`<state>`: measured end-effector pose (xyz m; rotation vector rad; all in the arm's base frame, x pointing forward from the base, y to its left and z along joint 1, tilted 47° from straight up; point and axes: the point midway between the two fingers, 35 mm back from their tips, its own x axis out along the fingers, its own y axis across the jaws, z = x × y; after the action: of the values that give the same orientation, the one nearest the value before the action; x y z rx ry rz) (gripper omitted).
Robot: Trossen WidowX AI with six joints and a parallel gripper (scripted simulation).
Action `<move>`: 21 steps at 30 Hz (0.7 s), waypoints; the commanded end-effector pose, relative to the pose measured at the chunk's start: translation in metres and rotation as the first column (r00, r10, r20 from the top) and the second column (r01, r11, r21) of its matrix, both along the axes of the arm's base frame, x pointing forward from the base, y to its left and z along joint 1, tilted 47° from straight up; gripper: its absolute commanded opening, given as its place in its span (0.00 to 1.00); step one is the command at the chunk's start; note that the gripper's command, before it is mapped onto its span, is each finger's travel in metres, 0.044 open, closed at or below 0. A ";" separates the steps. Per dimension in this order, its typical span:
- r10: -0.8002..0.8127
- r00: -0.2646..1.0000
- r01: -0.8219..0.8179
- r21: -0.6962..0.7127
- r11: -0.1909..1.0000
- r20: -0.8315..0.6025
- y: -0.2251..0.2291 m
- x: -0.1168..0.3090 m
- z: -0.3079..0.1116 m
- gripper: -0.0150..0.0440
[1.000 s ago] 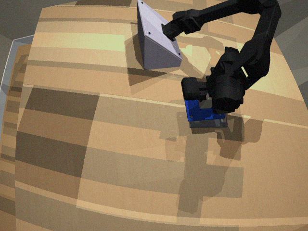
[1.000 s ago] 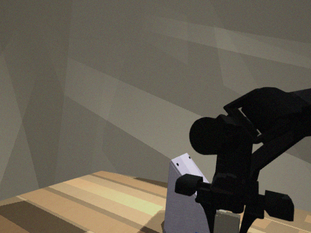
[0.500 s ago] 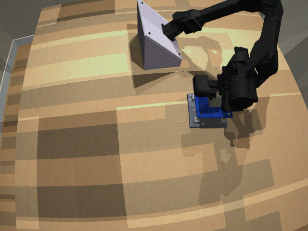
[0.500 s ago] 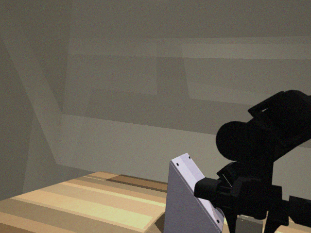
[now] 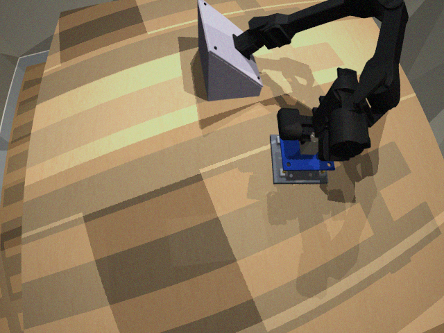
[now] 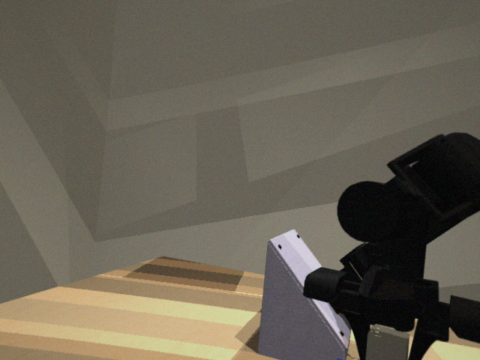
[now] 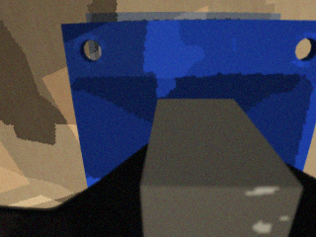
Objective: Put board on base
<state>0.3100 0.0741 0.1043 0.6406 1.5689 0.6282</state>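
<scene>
The blue board (image 5: 304, 166) (image 7: 173, 44) is held above the grey base (image 5: 276, 157) (image 7: 239, 16), handle side up. My gripper (image 5: 309, 144) (image 6: 388, 350) (image 7: 197, 152) is shut on its square grey handle (image 6: 387, 340). In the top view, the board sits slightly right of the base's left edge, and its right edge reaches past the base. Two gold pins (image 5: 284, 172) (image 5: 322, 172) show just below the board's front edge, apart from the two front holes. A white post (image 5: 278, 139) shows at its left edge. The other pins are hidden or unclear.
A pale lilac wedge (image 5: 229, 77) (image 6: 286, 313) with dark dots stands behind and left of the base. A black arm part (image 5: 247, 43) meets its sloped face in the top view. A grey-edged surface lies beyond the table's left edge.
</scene>
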 end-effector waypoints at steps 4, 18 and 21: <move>-0.010 1.000 0.010 -0.001 1.000 -0.011 0.008 -0.002 -0.001 0.25; -0.015 1.000 0.015 0.000 1.000 -0.016 0.020 -0.004 -0.010 0.25; -0.014 1.000 0.014 0.000 1.000 -0.015 0.022 -0.004 -0.012 0.25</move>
<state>0.3068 0.0927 0.0944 0.6499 1.5755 0.6120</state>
